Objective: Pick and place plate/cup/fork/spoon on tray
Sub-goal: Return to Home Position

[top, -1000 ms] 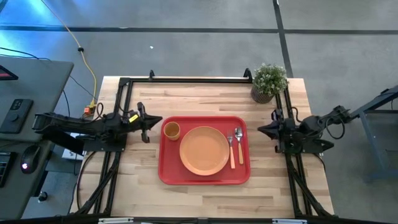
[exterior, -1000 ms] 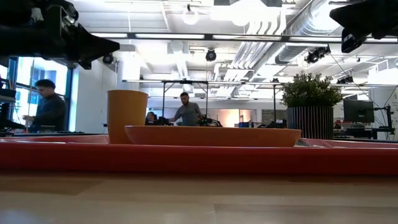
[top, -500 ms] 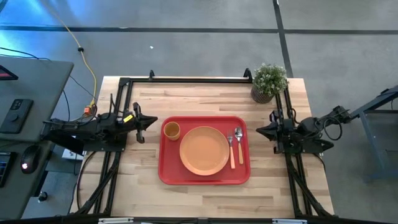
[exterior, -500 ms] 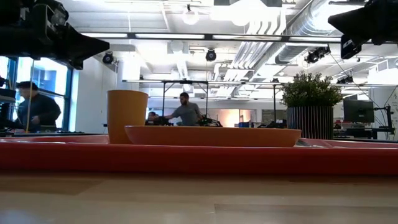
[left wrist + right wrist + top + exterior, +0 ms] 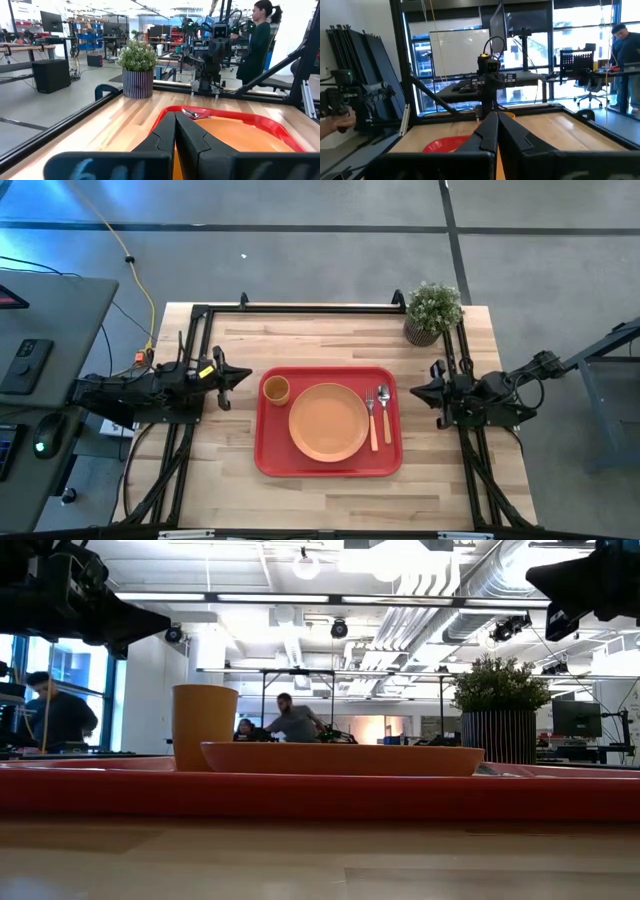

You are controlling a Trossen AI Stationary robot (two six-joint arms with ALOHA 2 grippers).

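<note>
Tray (image 5: 329,465) sits mid-surface (image 5: 330,340) with everything loaded, so task looks done: plate (image 5: 328,422) centered, cup (image 5: 275,389) at its 10 o'clock, fork (image 5: 371,421) and spoon (image 5: 384,412) side by side at 3. Left pincer (image 5: 240,375) at tray's 9, right pincer (image 5: 420,391) at 3, both closed empty, parked clear.

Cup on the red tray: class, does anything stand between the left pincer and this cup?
Nothing visible does. The left pincer, shut, hangs over bare table just outside the tray. The cup stands in the tray's near corner facing it. The plate, fork and spoon lie beyond the cup.
</note>
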